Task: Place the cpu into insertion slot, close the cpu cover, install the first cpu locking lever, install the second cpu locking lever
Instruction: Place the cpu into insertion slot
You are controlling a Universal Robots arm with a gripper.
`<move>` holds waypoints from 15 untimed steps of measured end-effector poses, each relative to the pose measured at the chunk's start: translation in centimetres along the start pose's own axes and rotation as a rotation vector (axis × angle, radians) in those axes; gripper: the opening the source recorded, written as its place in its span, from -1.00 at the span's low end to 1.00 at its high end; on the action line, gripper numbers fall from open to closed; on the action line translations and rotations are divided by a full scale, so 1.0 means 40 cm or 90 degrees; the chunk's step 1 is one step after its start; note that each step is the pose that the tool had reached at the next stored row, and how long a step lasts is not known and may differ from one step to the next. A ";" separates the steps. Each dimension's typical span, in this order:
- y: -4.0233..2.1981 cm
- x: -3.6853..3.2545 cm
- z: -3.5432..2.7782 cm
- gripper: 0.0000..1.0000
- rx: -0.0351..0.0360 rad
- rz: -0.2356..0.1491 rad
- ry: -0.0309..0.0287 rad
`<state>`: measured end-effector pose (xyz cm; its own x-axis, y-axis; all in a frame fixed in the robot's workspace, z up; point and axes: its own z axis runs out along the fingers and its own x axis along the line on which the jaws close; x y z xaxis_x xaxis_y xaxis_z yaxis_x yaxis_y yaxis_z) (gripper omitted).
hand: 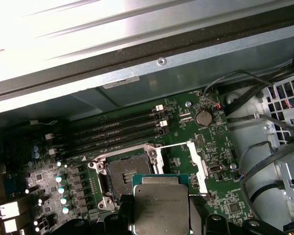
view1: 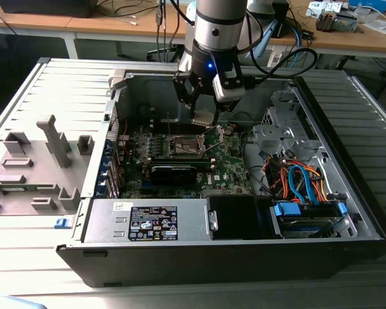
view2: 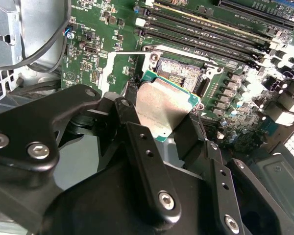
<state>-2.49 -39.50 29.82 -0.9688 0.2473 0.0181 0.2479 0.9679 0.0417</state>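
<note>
A: What is the largest thing here?
B: The case [view1: 244, 254], lying open. The arm [view1: 217, 32] comes down into it from above.
A: What lies under the arm?
B: The green board [view1: 235, 164], flat on the case floor. Long black memory slots [hand: 117, 129] run along one side of the socket area.
A: And the gripper?
B: The gripper [view1: 204, 114] hangs above the board, and the exterior view shows it clear of the board. Its two black fingers [view2: 186, 137] are clamped on opposite edges of the cpu.
A: Is the cover down?
B: No. The cover [hand: 200, 166] is swung open and stands off to one side of the slot.
A: So the slot is exposed?
B: Yes. The slot [hand: 127, 174] shows its contact field inside the silver rim.
A: Where exactly is the cpu?
B: The cpu [view2: 164, 107] is gripped between the fingers with its metal top facing the wrist cameras. It is held above the board, just beside the slot. In both wrist views its edge overlaps the slot's near rim. I cannot tell whether it is level or tilted.
</note>
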 end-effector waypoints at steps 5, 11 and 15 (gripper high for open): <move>0.000 0.000 0.001 0.09 0.0000 0.002 -0.0001; 0.000 0.000 0.001 0.09 -0.0001 0.004 -0.0002; 0.000 0.000 0.002 0.09 -0.0001 0.007 -0.0003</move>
<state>-2.50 -39.50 29.76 -0.9662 0.2572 0.0181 0.2578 0.9653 0.0416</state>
